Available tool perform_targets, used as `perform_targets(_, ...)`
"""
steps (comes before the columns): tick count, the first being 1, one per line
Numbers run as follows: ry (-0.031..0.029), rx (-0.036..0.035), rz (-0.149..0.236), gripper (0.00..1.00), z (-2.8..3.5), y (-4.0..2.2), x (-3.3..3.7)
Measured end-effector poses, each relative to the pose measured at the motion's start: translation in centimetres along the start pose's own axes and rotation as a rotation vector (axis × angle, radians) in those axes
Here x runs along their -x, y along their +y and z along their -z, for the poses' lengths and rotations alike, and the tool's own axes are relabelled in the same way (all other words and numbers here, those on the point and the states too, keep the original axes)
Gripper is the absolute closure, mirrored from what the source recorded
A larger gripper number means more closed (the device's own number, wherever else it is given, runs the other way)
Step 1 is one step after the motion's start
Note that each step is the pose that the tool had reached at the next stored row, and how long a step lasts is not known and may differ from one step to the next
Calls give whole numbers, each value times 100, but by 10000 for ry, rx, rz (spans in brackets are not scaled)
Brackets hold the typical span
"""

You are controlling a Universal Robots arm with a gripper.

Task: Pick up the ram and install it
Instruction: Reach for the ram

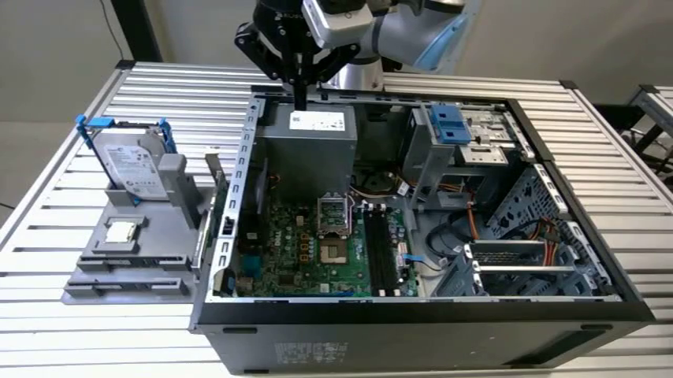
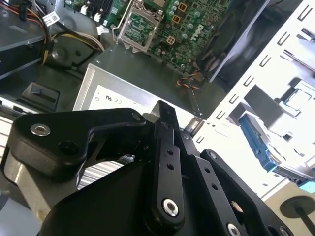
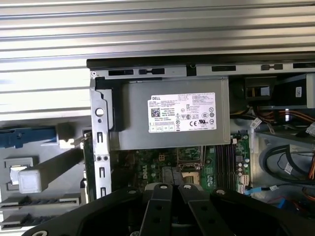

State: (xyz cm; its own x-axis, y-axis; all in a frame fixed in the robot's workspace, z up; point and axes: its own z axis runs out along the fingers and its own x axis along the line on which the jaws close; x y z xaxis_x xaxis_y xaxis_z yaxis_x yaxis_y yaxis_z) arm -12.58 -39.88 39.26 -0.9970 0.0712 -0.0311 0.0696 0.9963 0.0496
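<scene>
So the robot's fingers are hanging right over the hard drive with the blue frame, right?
Not quite. In the exterior view the fingers hang over the grey power supply box inside the computer case. The hard drive with the blue frame stands outside the case, off to the exterior view's left.

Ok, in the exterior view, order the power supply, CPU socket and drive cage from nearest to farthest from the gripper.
1. Power supply, just below the gripper, at the far end.
2. CPU socket, farther forward, in the middle.
3. Drive cage, front corner, on the exterior view's right.
</scene>
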Motion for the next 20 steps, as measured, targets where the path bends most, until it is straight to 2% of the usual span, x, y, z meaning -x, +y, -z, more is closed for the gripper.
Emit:
perform_targets(6,0,0,0,100,3,-5,-77)
perform_targets(20,0,0,1,100,11,-21,-319)
